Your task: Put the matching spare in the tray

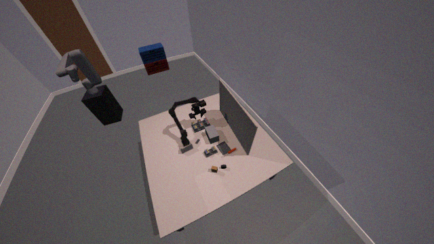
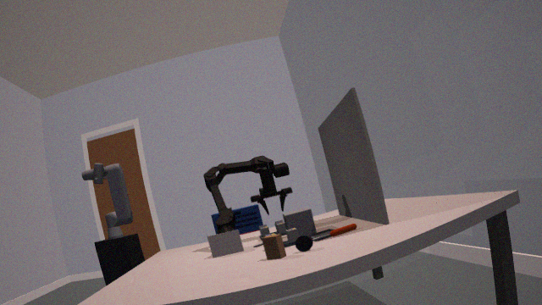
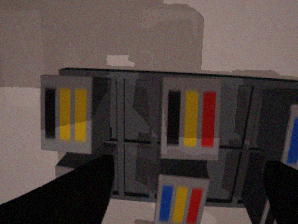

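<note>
The rack of spares (image 1: pixel 194 130) (image 3: pixel 135 73) is below my gripper (image 1: pixel 197 116) (image 2: pixel 275 212) (image 3: pixel 189 168), which is open and empty, its fingers well apart. In the wrist view, a black-yellow-yellow spare (image 3: pixel 66 114) is at the left. A black-yellow-red spare (image 3: pixel 190 117) is in the middle, a little beyond the fingertips. A blue-yellow-red spare (image 3: pixel 180 200) is nearer the bottom edge. Another spare (image 3: pixel 294 135) is cut off at the right. The grey housing (image 1: pixel 212 133) (image 2: pixel 300 223) stands beside the rack; no code on it is readable now. The flat dark tray (image 1: pixel 224 148) lies beyond the housing.
A second, smaller rack (image 1: pixel 210 152) stands near the tray. A red-orange handle (image 1: pixel 232 150) (image 2: pixel 343 230) lies beside the tray. A brown box (image 1: pixel 214 169) (image 2: pixel 274 247) and a dark round object (image 1: pixel 223 166) (image 2: pixel 304 243) stand farther off. A tall grey panel (image 1: pixel 237 118) (image 2: pixel 353 157) rises alongside.
</note>
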Available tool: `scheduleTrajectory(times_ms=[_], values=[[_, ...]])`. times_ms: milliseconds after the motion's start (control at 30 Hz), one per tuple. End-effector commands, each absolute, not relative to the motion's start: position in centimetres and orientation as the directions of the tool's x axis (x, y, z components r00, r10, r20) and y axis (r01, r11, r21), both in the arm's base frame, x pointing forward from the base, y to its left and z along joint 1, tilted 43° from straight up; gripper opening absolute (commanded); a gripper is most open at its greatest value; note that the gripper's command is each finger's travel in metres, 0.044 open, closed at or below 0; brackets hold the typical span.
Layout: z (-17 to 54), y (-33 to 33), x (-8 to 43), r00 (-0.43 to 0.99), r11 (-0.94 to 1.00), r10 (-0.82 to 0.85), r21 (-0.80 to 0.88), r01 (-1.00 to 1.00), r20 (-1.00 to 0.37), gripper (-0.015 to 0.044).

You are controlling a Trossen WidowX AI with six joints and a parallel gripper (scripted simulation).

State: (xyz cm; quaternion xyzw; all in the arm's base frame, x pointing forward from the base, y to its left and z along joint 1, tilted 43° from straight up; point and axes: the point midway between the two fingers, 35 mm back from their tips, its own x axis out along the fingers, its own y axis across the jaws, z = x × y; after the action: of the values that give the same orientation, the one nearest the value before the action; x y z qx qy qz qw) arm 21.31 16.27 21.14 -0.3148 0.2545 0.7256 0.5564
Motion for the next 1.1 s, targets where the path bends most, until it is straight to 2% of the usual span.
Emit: scheduleTrajectory(times_ms=[0,1067], values=[[21.0,16.5,21.3,-0.182,-0.247,0.651,0.021,-0.969,-0.737,0.0300],[17.6,19.5,20.9,-0.181,-0.248,0.649,0.020,-0.969,-0.739,0.0300]])
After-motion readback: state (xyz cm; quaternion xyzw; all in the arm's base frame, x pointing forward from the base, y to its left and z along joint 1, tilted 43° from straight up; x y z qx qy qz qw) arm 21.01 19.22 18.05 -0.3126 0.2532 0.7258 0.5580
